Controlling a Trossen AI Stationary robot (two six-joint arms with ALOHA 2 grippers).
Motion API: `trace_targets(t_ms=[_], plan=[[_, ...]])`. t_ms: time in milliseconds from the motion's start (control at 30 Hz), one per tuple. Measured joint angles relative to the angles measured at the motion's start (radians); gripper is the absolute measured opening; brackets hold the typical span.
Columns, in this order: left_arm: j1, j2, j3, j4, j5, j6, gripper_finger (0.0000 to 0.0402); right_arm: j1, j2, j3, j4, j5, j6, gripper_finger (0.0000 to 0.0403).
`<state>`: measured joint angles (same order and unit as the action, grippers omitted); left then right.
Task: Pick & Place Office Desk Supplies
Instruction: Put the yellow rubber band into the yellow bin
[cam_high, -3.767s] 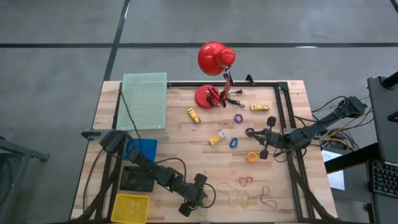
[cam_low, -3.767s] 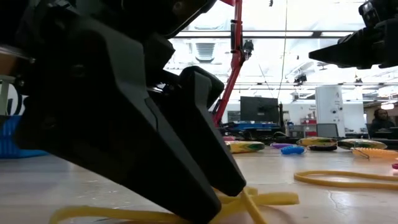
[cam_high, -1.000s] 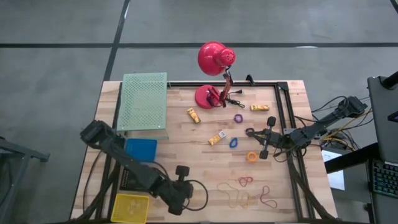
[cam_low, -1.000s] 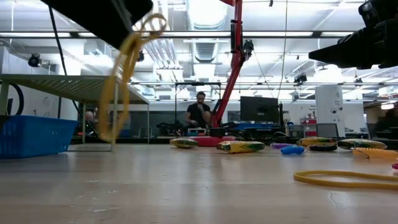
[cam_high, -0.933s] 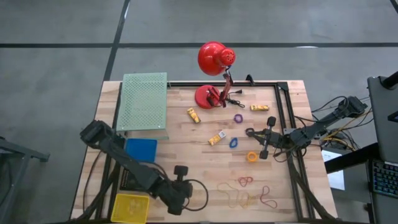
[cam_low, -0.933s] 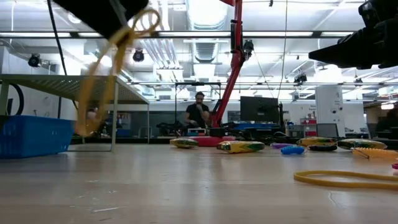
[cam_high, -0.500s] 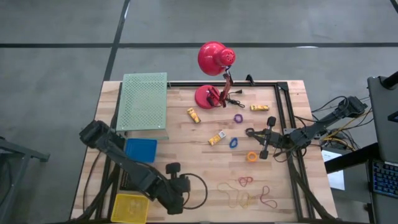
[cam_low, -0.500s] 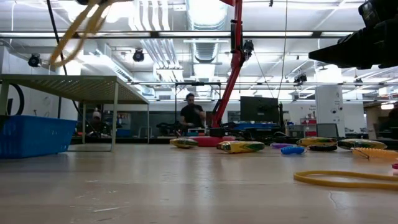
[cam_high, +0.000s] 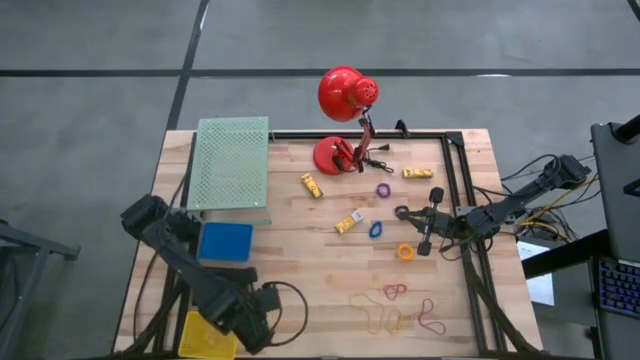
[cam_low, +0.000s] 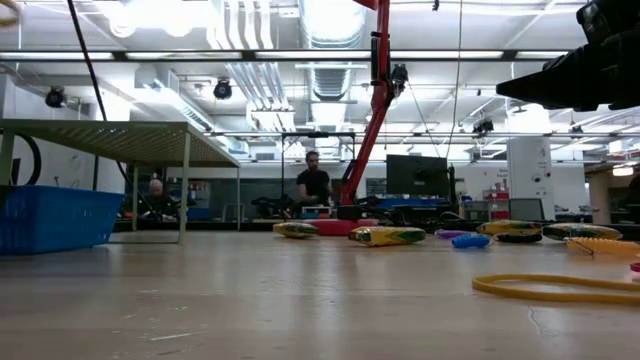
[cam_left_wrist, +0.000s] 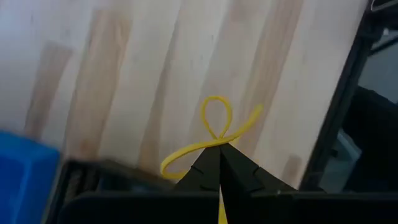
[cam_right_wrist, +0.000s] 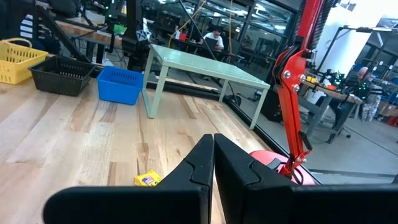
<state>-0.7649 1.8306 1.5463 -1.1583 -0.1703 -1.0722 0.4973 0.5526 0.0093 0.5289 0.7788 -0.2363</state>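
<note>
Left gripper (cam_left_wrist: 219, 149) clenched on a yellow rubber band (cam_left_wrist: 214, 127), above the table's (cam_high: 300, 265) near-left corner

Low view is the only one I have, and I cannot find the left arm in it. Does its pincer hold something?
Observer: Yes. The left pincer is shut on a yellow rubber band.
Operator: Where is it over the table?
Observer: Near the left corner on the robot's side, beside the yellow basket.
Operator: And the right pincer?
Observer: The right pincer is shut, with nothing between its fingers.
</note>
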Motion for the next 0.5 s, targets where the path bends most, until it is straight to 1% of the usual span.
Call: trace_targets(t_ms=[167,333,500], plan=[[-0.039,-0.049,0.000,-0.030,0.013,-0.056,0.0002,0.000,0.000,0.000,0.000,0.000,0.000,0.0008],[-0.075,-0.111,0.000,-0.042,0.053,-0.122,0.0002,0.000,0.000,0.000,0.000,0.000,0.000,0.0008],[-0.112,-0.166,0.000,-0.048,0.052,-0.239,0.0002,0.000,0.000,0.000,0.000,0.000,0.000,0.0008]])
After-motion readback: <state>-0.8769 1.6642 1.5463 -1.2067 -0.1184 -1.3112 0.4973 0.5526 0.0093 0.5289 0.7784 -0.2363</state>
